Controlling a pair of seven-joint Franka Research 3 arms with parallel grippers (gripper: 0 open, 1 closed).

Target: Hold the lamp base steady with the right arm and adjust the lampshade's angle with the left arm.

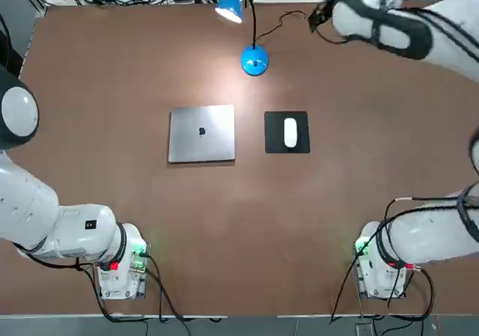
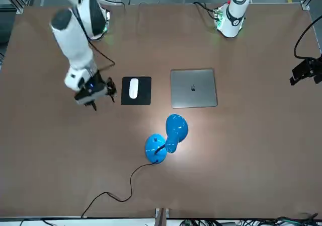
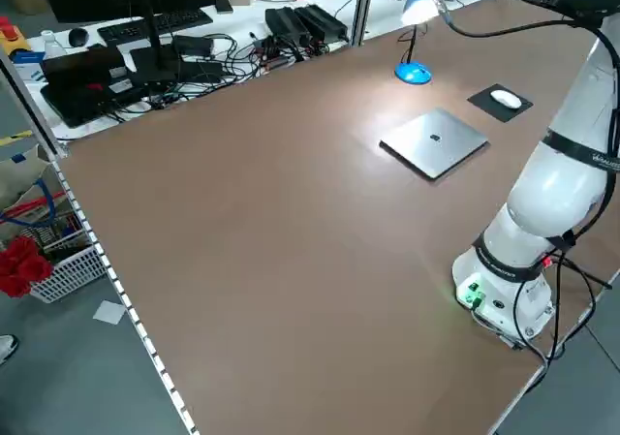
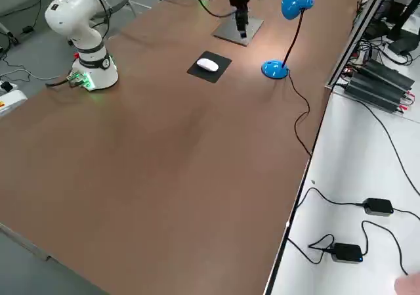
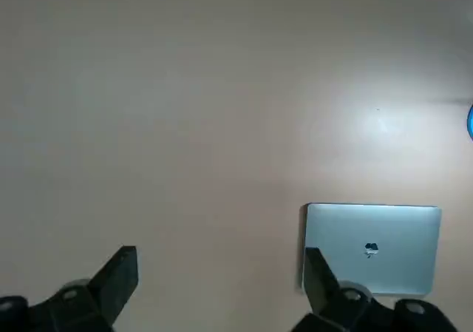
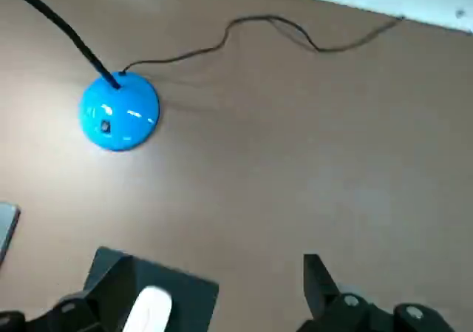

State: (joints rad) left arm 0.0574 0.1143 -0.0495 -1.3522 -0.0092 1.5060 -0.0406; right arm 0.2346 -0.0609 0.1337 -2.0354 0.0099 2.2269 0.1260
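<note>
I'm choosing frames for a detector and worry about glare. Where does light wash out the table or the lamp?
Top view: the lampshade glows near-white at its mouth. Left side view: a bright patch lies on the table between the laptop and the lamp base. Right wrist view: small highlights on the base. Left wrist view: pale, washed-out table.

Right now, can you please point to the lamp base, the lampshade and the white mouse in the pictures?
lamp base (image 1: 254,60), top view, on the middle of the round blue disc.
lampshade (image 1: 231,5), top view, on the blue cone's outer side.
white mouse (image 1: 290,132), top view, on the middle of its back.
</note>
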